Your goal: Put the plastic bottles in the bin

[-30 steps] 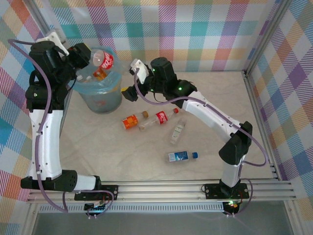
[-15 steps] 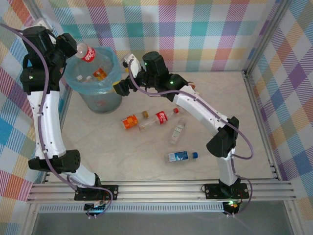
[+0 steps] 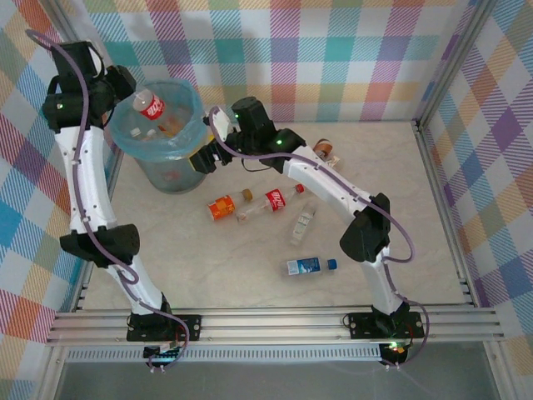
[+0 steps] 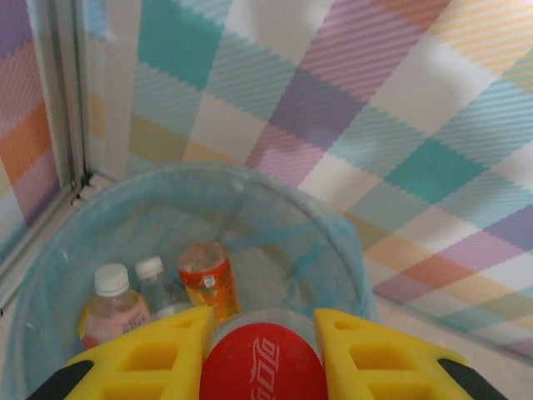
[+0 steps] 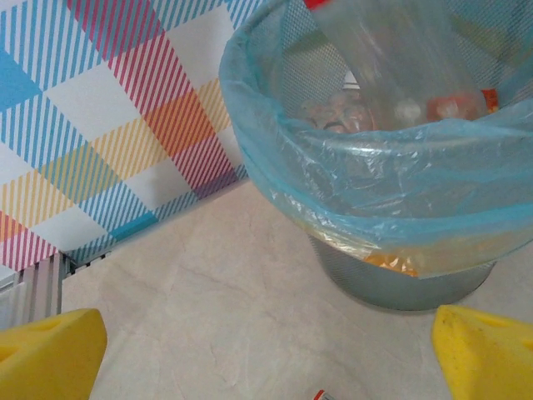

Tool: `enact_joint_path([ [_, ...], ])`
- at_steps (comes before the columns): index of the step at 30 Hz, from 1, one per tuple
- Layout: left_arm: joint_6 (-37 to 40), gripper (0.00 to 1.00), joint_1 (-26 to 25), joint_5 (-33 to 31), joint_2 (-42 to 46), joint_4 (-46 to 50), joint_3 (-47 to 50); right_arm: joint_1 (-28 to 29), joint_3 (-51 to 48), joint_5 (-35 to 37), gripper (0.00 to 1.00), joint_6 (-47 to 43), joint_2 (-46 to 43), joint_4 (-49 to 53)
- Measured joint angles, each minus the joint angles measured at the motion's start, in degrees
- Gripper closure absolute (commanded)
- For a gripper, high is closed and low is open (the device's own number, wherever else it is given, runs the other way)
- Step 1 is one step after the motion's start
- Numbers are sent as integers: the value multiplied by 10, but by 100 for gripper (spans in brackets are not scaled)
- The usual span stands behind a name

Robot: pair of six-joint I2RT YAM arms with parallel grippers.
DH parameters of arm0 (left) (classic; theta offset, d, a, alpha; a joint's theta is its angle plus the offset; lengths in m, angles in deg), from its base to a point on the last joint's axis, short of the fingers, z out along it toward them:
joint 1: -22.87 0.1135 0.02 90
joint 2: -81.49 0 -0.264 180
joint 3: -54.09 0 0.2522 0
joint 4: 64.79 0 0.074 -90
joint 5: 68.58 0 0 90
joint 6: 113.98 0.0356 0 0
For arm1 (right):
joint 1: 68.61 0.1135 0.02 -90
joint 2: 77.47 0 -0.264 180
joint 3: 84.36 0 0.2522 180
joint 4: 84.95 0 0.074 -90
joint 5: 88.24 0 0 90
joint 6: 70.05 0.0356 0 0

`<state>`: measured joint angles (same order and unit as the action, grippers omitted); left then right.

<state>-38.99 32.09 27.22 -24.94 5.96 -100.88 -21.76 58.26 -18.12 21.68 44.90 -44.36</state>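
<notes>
Over on the left, above the bin (image 3: 171, 171), our left gripper (image 3: 131, 90) is clamped on a red-labelled bottle (image 3: 152, 106). In the left wrist view its yellow fingers (image 4: 158, 350) press on either side of the red cap, and the bottle hangs inside the line of the rim. Below it in the bin lie a pink-labelled bottle (image 4: 112, 315), a clear bottle (image 4: 156, 287) and an orange bottle (image 4: 206, 279).

Just beside the bin's right wall sits our right gripper (image 3: 202, 158), its jaws spread wide and holding nothing — its fingertips (image 5: 46, 350) show at the lower corners of the right wrist view, with bare table (image 5: 208, 292) between them.

Further right, loose on the table, lie an orange-labelled bottle (image 3: 222, 207), a cola bottle (image 3: 275, 199), a pale bottle (image 3: 303, 223) and a blue-labelled bottle (image 3: 308, 266). A fifth bottle (image 3: 323, 150) lies near the right forearm, too small for us to read.

We judge that the drop is the step in hand. The next move calls only for the left fingers to part while the bottle is over the opening. After that, the right arm is the nearer one to the loose bottles.
</notes>
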Motion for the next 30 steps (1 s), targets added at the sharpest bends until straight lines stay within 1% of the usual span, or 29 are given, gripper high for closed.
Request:
enact_joint_path([
  [5, 18, 100, -1, 26, -37, 28, 0, 8, 4, -9, 1, 9, 12, -2],
  [12, 66, 100, -14, 25, -71, 51, 8, 9, 5, -12, 1, 10, 18, -1],
  [16, 81, 88, -19, 21, -91, 58, 10, 9, 8, -9, 0, 6, 18, -1],
  [22, 92, 48, -20, 19, -111, 63, 12, 9, 9, -2, 0, -3, 18, 8],
  [23, 89, 44, -21, 20, -112, 66, 12, 9, 9, -1, 0, -5, 18, 8],
  [26, 89, 33, -23, 21, -112, 74, 12, 9, 9, -2, 0, -7, 18, 11],
  [29, 88, 27, -25, 21, -112, 74, 12, 9, 9, -2, 0, -7, 18, 12],
  [30, 87, 26, -26, 21, -111, 74, 12, 9, 9, -2, 0, -8, 18, 12],
])
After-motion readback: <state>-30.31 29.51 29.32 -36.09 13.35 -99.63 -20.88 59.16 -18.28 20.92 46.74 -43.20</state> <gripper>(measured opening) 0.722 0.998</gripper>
